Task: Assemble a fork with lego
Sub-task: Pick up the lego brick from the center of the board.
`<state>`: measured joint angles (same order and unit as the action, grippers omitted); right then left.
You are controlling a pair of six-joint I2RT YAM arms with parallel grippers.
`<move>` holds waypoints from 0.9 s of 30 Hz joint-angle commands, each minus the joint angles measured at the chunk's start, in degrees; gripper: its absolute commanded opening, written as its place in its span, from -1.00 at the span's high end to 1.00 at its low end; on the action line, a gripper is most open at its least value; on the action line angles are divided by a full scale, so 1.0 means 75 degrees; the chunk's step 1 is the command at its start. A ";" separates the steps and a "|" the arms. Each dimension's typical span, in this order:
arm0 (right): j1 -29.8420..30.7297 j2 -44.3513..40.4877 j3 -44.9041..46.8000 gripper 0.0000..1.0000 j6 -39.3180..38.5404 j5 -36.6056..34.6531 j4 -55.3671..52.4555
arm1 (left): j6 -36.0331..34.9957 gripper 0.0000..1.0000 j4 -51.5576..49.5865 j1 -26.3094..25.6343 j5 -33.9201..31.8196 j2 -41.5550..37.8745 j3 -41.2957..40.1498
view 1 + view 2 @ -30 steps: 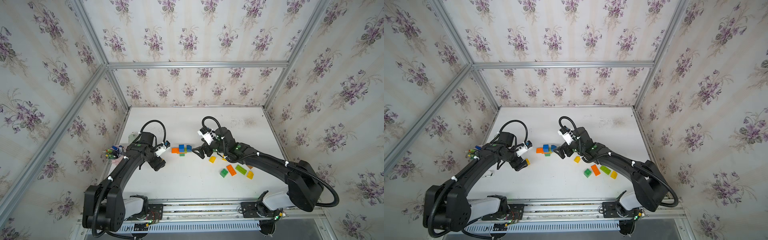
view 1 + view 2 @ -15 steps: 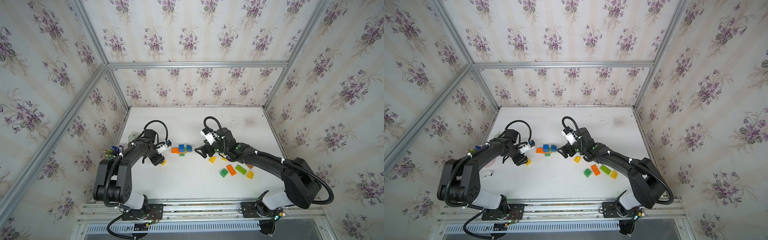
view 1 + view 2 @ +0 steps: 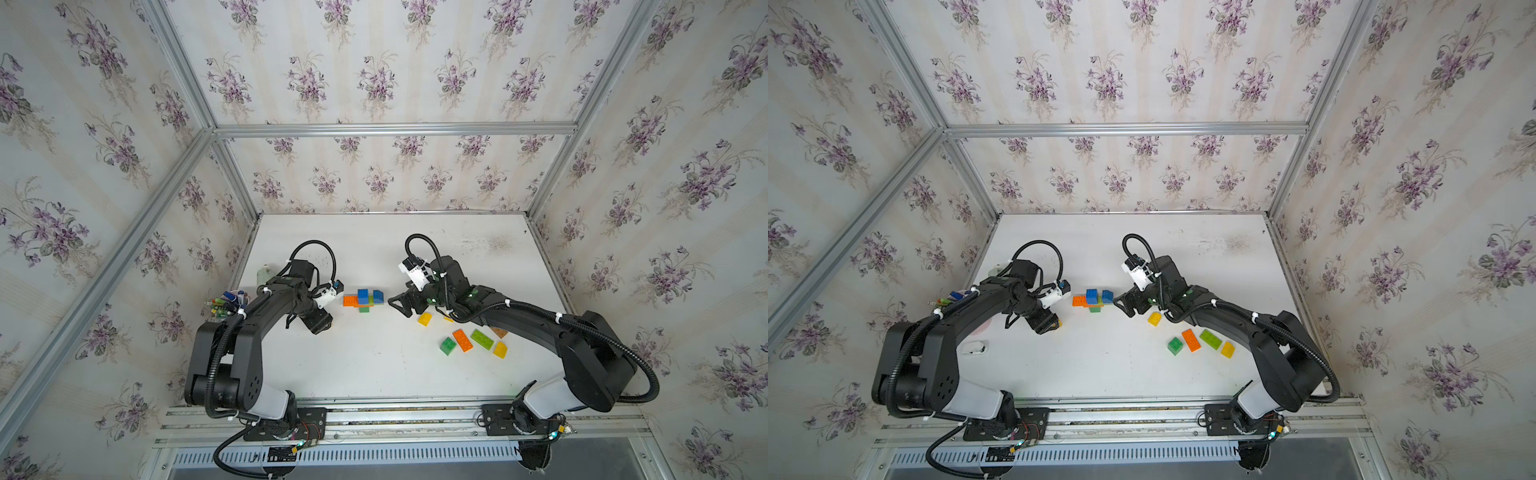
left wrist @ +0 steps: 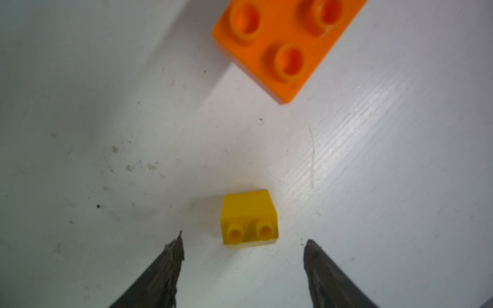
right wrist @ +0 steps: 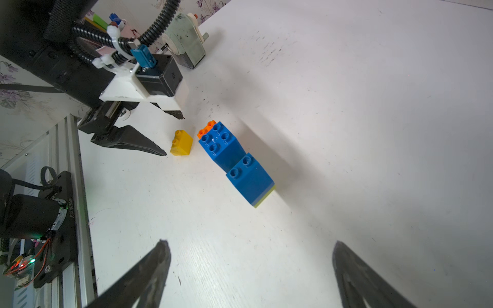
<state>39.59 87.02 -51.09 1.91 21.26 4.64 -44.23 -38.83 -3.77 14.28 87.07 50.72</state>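
A joined lego cluster (image 3: 363, 298) of orange, blue, green and lime bricks lies mid-table in both top views, also as blue bricks (image 5: 232, 157) in the right wrist view. My left gripper (image 3: 322, 324) points down just left of it, open. A small yellow brick (image 4: 249, 218) stands upright on the table at its fingertips (image 4: 176, 253), untouched, next to the cluster's orange brick (image 4: 282, 40). My right gripper (image 3: 399, 303) stands open and empty just right of the cluster. Loose bricks lie near the right arm: yellow (image 3: 424, 319), dark green (image 3: 447, 345), orange (image 3: 462, 340), lime (image 3: 482, 339), yellow (image 3: 500, 350).
A holder of marker pens (image 3: 224, 305) and a pale grey object (image 3: 264, 274) stand at the table's left edge behind the left arm. A small white item (image 3: 973, 347) lies under that arm. The metal rail (image 3: 374, 415) runs along the front edge.
My left gripper's jaws have narrowed and its arm has lowered it, with the small yellow brick now at its tips. The right gripper has closed slightly and barely shifted.
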 commanded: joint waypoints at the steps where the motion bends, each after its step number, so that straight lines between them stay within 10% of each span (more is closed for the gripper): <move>1: 0.0004 -0.0046 0.0003 -0.86 0.0061 0.0024 0.0241 | 0.0659 -0.42 -0.0042 -0.0042 -0.0151 0.0167 0.0120; 27: -0.0005 0.0233 -0.0079 -0.83 0.0001 0.0153 0.0254 | 0.0916 0.16 0.0100 -0.0340 0.0016 0.0813 0.0089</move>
<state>39.59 88.62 -51.31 1.72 22.24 5.91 -36.64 -37.30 -6.15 13.93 93.21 51.62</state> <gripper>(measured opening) 0.915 0.421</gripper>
